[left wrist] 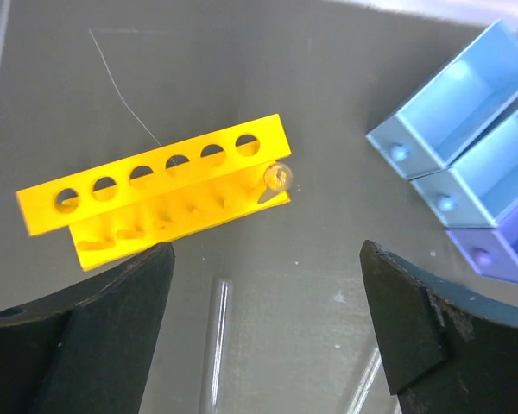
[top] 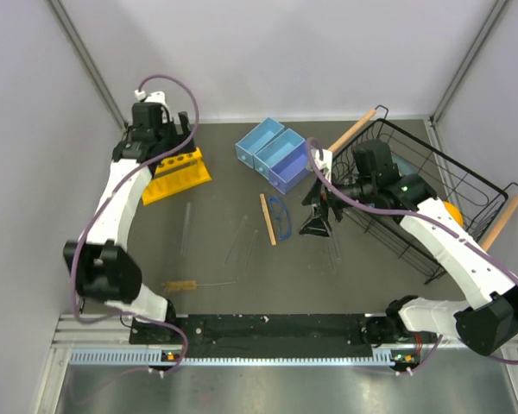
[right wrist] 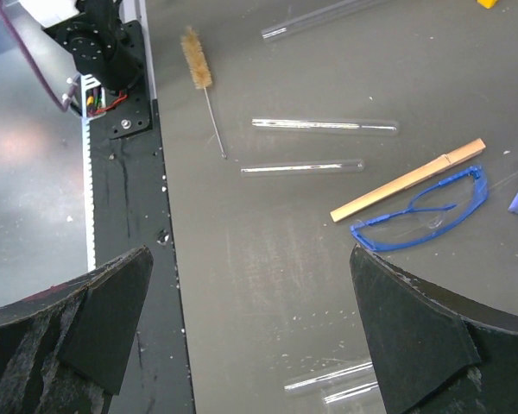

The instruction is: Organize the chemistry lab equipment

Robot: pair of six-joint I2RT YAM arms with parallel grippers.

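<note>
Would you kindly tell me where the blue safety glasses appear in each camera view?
Top external: safety glasses near the picture's centre, just right of the wooden stick.
Left wrist: not in view.
Right wrist: right of centre, just below the stick.
Shared landmark: the wooden stick.

No legible text in any view.
Yellow rack (left wrist: 160, 183), blue bins (left wrist: 453, 95), wooden stick (right wrist: 407, 181) and safety glasses (right wrist: 427, 216) all show plain surfaces: no label, brand, number or sign can be read on them. The black base rail (top: 268, 329) at the near edge of the tabletop carries small fittings and light specks, too tiny to tell whether any of it is lettering. Same for the electronics (right wrist: 104, 52) by the arm base in the right wrist view: wires and a board, with nothing readable.
</note>
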